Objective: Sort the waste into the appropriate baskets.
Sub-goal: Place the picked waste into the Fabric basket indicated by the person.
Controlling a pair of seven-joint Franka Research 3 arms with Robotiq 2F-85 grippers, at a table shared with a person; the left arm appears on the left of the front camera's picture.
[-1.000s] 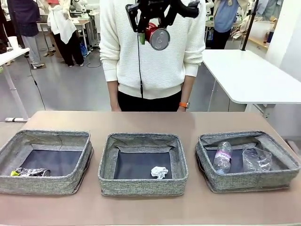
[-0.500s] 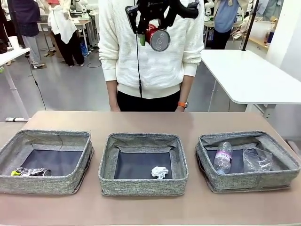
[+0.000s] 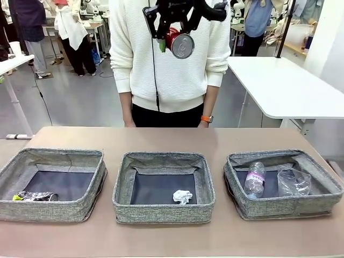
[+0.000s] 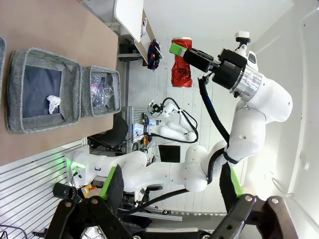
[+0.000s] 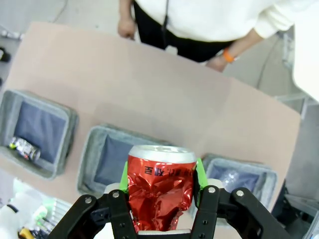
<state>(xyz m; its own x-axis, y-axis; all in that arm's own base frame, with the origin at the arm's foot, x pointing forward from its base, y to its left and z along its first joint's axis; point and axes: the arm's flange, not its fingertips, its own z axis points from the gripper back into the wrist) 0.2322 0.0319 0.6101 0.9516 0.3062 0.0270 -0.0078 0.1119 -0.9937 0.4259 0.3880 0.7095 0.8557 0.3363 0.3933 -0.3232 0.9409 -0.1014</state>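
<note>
Three grey baskets in a row along the near edge of the table (image 3: 161, 137). Left basket (image 3: 51, 185) holding a dark can (image 3: 34, 196) in its near left corner. Middle basket (image 3: 163, 186) holding a white paper ball (image 3: 181, 196) near its front right corner. Right basket (image 3: 282, 183) holding a bottle (image 3: 254, 179) with a pink label and, just beside it, a clear cup (image 3: 293, 181). Person (image 3: 172, 59) in a white sweater at the far edge, hands down at the table's rim, orange band on one wrist. Second white table (image 3: 285, 86) beyond the far right corner.

High above the middle of the table, in front of the person's chest: right gripper (image 3: 173, 33), closed partway on a red can (image 3: 178, 42), silver end turned toward the front camera. Nothing between can and baskets below.

Seen from the right wrist: red can (image 5: 160, 184) badly crushed and creased, upright between the green pads, silver rim on top, dark print under the rim, baskets far beneath.

Seen from the left wrist: left gripper (image 4: 172, 186) spread wide, holding nothing, well off the table; the right arm's can (image 4: 181, 62) visible side-on across the room.
</note>
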